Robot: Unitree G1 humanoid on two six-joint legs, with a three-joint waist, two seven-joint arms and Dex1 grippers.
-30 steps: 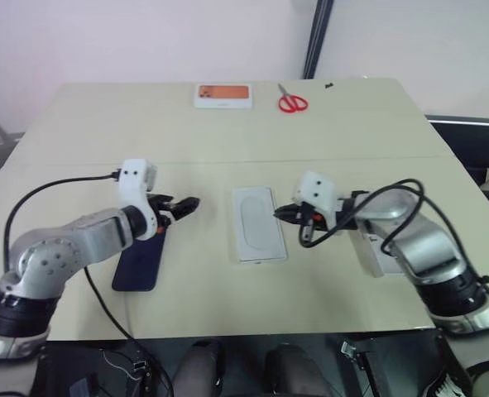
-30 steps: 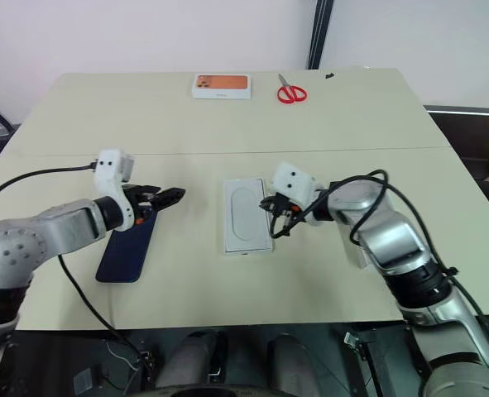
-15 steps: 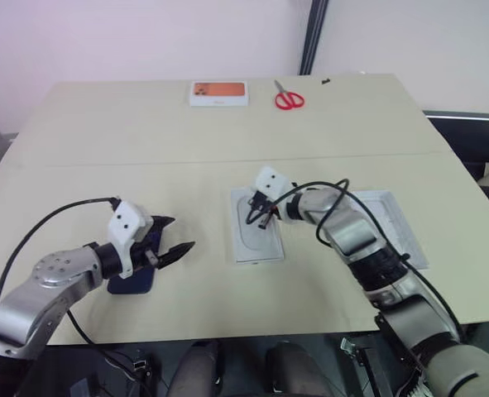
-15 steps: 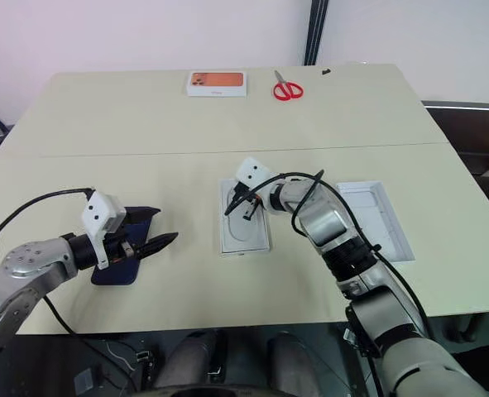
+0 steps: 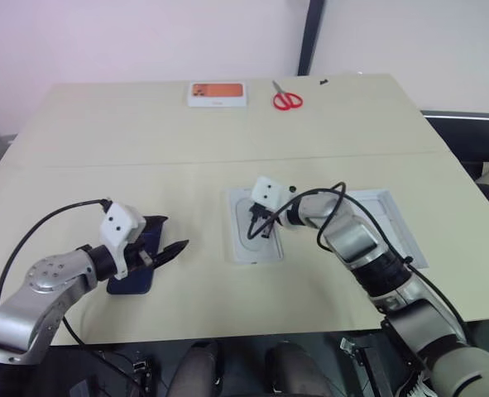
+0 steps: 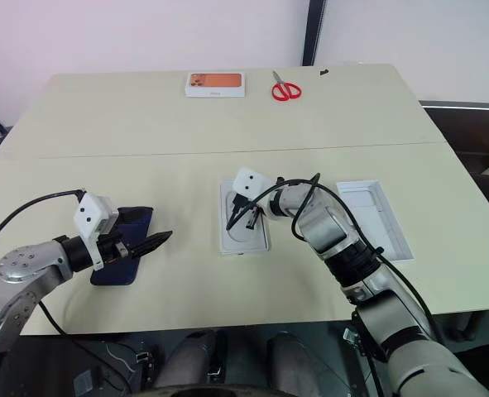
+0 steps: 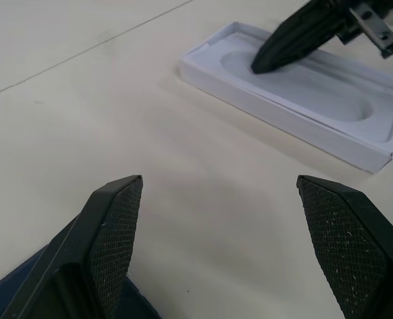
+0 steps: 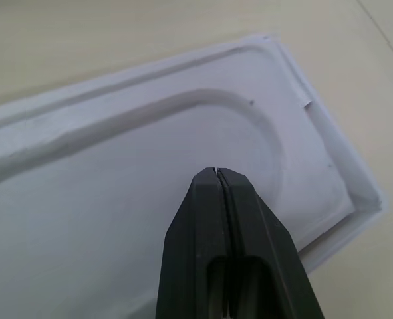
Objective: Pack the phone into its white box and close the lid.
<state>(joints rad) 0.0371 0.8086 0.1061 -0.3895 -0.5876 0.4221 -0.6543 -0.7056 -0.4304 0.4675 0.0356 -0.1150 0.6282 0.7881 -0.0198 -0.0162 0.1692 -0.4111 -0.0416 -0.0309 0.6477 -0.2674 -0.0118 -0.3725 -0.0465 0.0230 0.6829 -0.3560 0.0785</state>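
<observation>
Getting ready is the step in hand, as far as I can judge: nothing is packed yet. Take the white box (image 5: 254,225), in the middle of the table (image 5: 103,132), as the landmark.

Nearest to the front edge, and well to the left of the white box, the left gripper (image 5: 171,251) hangs with its fingers (image 7: 113,232) wide apart, holding nothing. The phone (image 5: 136,256) lies flat just beside it, partly under it.

On the white box lies a flat white insert (image 8: 116,173) with a long dent in it. The right gripper (image 6: 237,220) has its fingers shut tight together, and the tip points down onto that insert. I cannot tell if it touches.

Just to the right of the white box lies the lid (image 6: 375,218), open side up.

Far beyond the white box, by the back edge, sit an orange-printed box (image 5: 218,93) and red scissors (image 5: 289,100).

Next, I think, the insert must come out and the phone be picked up.
</observation>
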